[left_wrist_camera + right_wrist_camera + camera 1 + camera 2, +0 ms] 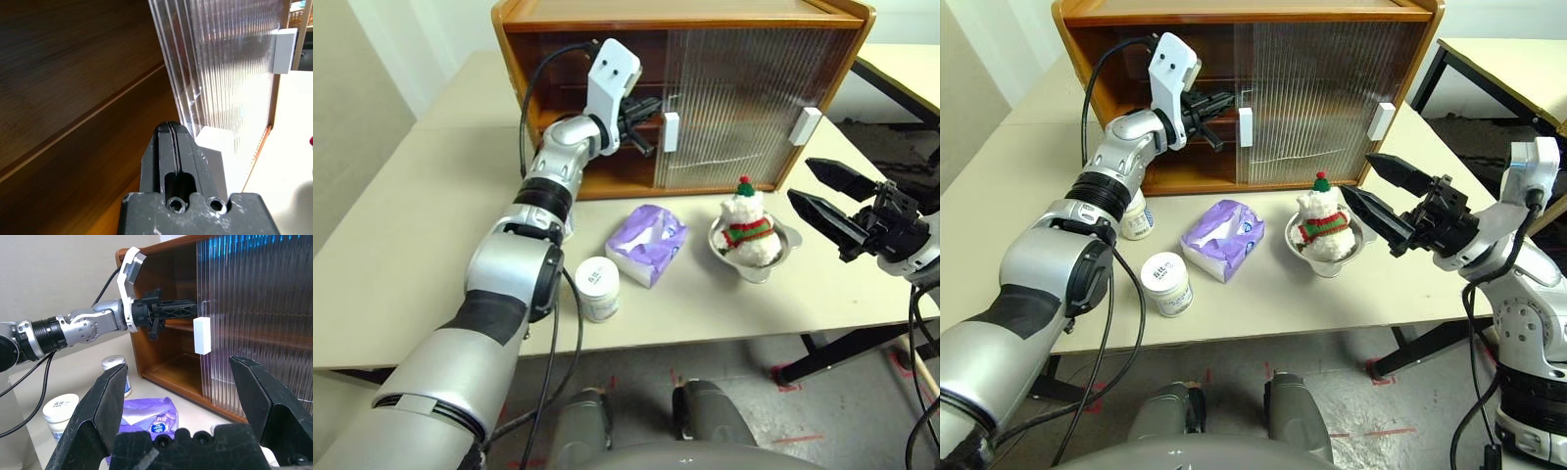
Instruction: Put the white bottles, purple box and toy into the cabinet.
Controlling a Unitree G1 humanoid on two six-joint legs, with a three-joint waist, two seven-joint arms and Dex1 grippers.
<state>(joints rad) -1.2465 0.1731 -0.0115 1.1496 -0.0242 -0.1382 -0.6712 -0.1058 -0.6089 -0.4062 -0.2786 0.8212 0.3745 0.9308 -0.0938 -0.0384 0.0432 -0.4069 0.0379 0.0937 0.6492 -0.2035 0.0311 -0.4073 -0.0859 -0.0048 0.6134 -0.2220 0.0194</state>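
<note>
You had the left gripper [1219, 101] reaching level into the open left half of the cabinet [685, 20], fingers pressed together with nothing between them, tip against the edge of the ribbed door [744, 98] just beside its white handle [671, 131]. The left wrist view gave you what the head views could not: the closed fingers [176, 152] lay right along the door's edge, with the far handle [285, 51] beyond.

Your right gripper [837, 201] hung over the desk's right edge, fingers wide apart and empty, pointing over the toy [748, 230] in its bowl [781, 250] toward the cabinet. The box [647, 243] lay mid-desk, in front of the cabinet. One bottle [598, 288] stood near the front edge of the desk [401, 255]. The second bottle [1139, 217] stood farther back beside the left arm; the right eye and right wrist views showed it, while the arm covered it in the left eye view.
</note>
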